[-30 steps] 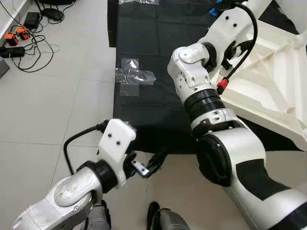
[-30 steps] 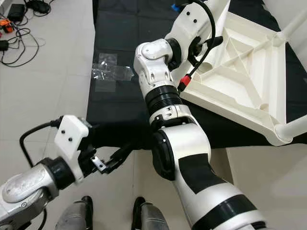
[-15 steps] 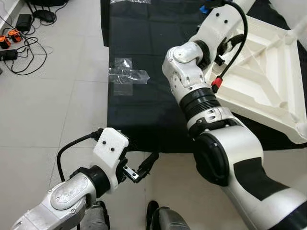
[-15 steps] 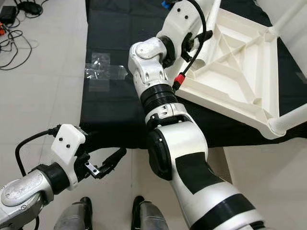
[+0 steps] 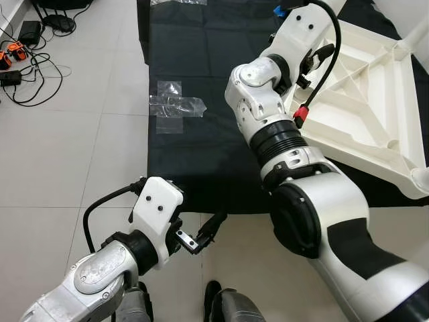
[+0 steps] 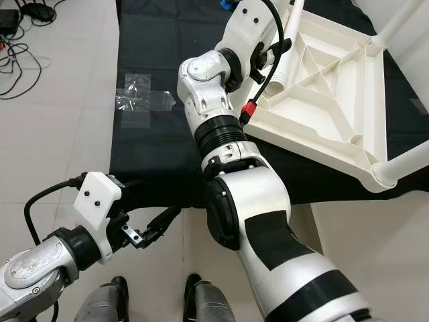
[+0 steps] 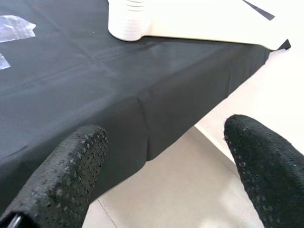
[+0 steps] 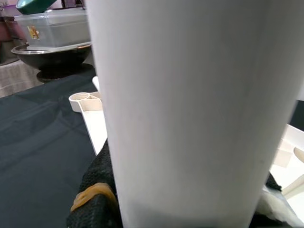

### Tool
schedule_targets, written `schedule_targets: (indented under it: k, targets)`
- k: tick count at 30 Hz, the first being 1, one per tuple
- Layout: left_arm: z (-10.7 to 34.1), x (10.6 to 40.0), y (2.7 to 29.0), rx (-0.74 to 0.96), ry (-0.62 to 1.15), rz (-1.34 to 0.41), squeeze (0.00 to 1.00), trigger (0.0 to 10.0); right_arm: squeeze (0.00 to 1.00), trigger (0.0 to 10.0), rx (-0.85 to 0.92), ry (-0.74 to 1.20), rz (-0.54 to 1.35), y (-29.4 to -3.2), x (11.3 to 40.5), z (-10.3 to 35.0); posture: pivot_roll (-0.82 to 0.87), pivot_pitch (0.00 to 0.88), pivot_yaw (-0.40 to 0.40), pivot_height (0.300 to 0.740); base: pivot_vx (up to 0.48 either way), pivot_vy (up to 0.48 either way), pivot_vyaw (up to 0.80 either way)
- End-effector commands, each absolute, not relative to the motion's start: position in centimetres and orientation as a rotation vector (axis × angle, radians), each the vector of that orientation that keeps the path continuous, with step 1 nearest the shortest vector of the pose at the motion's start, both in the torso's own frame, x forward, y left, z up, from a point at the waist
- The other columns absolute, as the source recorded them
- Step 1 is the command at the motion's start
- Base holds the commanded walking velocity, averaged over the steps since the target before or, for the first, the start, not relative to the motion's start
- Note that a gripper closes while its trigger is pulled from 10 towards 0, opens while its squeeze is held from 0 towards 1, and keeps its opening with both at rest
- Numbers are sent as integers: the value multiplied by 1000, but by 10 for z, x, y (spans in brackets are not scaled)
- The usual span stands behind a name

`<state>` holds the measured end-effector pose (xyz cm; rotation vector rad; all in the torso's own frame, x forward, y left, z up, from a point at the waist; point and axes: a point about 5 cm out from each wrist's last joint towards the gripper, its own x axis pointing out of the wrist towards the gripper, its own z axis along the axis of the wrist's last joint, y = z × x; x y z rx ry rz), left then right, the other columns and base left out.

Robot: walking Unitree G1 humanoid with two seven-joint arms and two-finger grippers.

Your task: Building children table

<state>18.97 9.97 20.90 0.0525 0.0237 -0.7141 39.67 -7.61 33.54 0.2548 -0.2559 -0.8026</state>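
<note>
A white children's table (image 5: 375, 114) lies upside down on a black mat (image 5: 194, 147), its ribbed underside up. My right arm reaches over the mat to the table's near left corner. There my right gripper (image 8: 183, 199) is shut on a white table leg (image 8: 190, 109), with a black finger (image 8: 95, 190) on either side of it. The leg (image 6: 293, 23) stands up at that corner. My left gripper (image 5: 208, 231) hangs open and holds nothing, at the mat's near edge. Its fingers (image 7: 66, 175) point at the mat's draped edge.
Crossed strips of clear tape lie on the mat's left edge. Cables and chargers (image 5: 27, 60) sit on the tiled floor at the far left. Another white leg (image 6: 402, 164) sticks out of the table's near right corner. A person's feet (image 5: 228, 305) stand just short of the mat.
The view has shifted a little to the right over the mat. My left gripper stays open by the mat's near edge. My right gripper keeps its hold on the leg.
</note>
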Motion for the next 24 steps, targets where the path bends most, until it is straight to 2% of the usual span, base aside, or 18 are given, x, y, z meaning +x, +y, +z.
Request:
schedule_targets:
  k: [1,10,11,12,17,18,19,24]
  targets:
    - [209,185,97,48,20,-732,0,10000,0,10000,200,40,-817,-76,401,271,97,341,-155,740,0,0,0]
    - [208,185,97,53,19,-731,0,10000,0,10000,221,36,-805,-77,402,274,95,339,-159,740,0,0,0]
    - [208,185,97,53,18,-731,0,10000,55,10000,224,36,-801,-76,402,274,91,339,-161,740,0,0,0]
    - [208,185,96,50,17,-731,0,10000,1000,10000,231,35,-798,-76,402,274,91,339,-161,740,0,0,0]
    - [208,184,96,51,17,-731,0,10000,1000,10000,238,31,-787,-75,403,274,91,339,-161,740,0,0,0]
    - [208,184,96,50,17,-730,0,10000,47,10000,238,31,-786,-75,402,274,91,339,-161,740,0,0,0]
    - [207,184,96,50,18,-729,0,10000,0,10000,237,30,-787,-75,402,273,91,339,-161,740,0,0,0]
    - [207,183,95,49,18,-730,0,10000,0,10000,239,24,-791,-74,402,273,89,335,-163,740,0,0,0]
